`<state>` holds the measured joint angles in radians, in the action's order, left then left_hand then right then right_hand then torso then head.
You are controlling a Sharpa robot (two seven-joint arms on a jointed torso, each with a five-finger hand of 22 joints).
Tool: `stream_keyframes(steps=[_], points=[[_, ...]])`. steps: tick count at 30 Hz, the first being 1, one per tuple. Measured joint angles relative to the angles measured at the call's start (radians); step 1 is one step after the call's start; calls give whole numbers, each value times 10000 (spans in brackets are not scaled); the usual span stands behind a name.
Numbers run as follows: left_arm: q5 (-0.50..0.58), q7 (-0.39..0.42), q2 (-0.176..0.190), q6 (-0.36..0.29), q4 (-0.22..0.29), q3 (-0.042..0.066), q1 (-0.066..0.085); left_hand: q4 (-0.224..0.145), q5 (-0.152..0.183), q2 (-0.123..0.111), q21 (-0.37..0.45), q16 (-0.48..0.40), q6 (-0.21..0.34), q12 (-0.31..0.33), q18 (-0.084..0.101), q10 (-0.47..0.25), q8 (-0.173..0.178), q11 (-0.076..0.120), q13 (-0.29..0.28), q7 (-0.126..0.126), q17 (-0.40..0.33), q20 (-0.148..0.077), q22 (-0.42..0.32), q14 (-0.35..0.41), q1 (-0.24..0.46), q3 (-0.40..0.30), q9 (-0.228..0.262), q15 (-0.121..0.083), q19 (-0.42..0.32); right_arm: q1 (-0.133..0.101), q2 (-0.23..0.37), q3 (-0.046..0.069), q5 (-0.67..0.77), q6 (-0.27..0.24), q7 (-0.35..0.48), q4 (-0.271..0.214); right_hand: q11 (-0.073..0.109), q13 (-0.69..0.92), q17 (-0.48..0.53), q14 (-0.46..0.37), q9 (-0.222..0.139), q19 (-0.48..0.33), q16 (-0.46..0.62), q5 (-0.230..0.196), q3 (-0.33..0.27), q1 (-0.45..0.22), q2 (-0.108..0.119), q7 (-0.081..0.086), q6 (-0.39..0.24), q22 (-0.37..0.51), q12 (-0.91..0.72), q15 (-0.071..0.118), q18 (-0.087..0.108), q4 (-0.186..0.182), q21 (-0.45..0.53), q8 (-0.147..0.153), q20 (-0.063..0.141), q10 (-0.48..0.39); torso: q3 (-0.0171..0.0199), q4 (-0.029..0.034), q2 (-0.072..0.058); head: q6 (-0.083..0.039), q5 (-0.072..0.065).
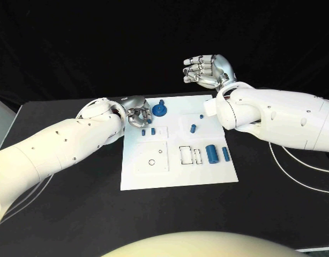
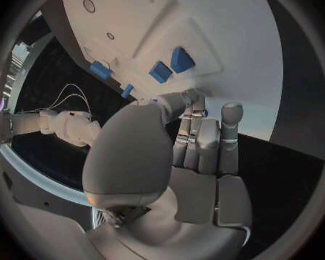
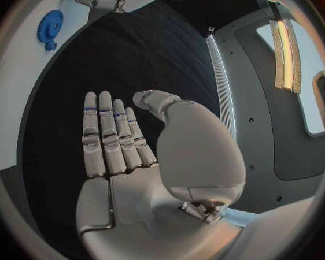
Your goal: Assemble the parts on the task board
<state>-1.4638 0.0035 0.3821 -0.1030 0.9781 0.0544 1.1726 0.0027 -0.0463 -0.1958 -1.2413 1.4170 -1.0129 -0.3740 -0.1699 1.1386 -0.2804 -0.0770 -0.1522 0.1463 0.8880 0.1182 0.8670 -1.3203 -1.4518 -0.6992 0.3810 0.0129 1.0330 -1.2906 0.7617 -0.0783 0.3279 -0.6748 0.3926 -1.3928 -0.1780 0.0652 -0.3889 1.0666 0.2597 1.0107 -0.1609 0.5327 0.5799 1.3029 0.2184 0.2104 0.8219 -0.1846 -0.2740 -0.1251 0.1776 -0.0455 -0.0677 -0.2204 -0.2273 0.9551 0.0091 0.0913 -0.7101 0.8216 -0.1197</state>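
At the centre of the frame, several blue parts point(image 1: 213, 153) were seen scattered unassembled on the white board point(image 1: 176, 174), the left hand point(image 1: 137, 115) curled over its upper-left edge, its grip impossible to tell, the right hand point(image 1: 204, 70) raised empty, fingers together.

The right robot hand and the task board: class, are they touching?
Apart. The head view shows the right robot hand raised beyond the task board's far edge, black background between them; the right wrist view shows its fingers holding nothing.

A robotics test lab: a black desk point(image 1: 72, 214) against a black backdrop point(image 1: 95, 43), carrying a white task board point(image 1: 176, 179) with small blue parts point(image 1: 212, 153).
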Motion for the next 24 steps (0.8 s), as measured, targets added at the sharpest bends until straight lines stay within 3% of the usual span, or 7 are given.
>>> stream_keyframes(steps=[8, 14, 24], points=[[2, 6, 4, -1, -3, -2, -3, 0, 0, 0, 158, -12, 60, 152, 1, -64, 136, -62, -27, 59, 14, -45, -295, 0, 0, 56, -5, 0, -213, 0, 2, 0, 0, 1, 0, 4, 0, 0, -1, 0, 0, 0, 0, 0, 0, 0, 0, 0, 0, 0, 0, 0, 0, 0, 0, 0, 0, 0, 7, 1, 0, 9, -11], [7, 13, 40, 16, -16, -28, -43, 0, -3, -66, 272, -89, 614, 313, 0, -129, 564, -127, -88, 142, -215, 16, -511, 161, 66, 55, -158, 51, -381, 0, 7, 0, 0, 2, 0, 11, 0, 0, 9, 0, 0, 0, 0, 0, -29, 0, 0, 0, 0, 26, 0, 0, 0, 28, 0, 0, 0, 0, 6, 3, 2, 12, -17], [8, -10, 111, 13, -10, -26, -60, 0, -3, -66, 309, -89, 1054, 422, 0, -167, 892, -88, -157, 159, -246, 17, -548, 234, 66, 55, -308, 51, -380, 1, 14, 0, 0, 6, 0, 19, 0, 0, 8, 0, 0, 0, 0, 0, -29, 0, 0, 0, 0, 25, 0, 0, 0, 28, 0, 0, 0, 0, 5, -1, 4, -12, -27]])
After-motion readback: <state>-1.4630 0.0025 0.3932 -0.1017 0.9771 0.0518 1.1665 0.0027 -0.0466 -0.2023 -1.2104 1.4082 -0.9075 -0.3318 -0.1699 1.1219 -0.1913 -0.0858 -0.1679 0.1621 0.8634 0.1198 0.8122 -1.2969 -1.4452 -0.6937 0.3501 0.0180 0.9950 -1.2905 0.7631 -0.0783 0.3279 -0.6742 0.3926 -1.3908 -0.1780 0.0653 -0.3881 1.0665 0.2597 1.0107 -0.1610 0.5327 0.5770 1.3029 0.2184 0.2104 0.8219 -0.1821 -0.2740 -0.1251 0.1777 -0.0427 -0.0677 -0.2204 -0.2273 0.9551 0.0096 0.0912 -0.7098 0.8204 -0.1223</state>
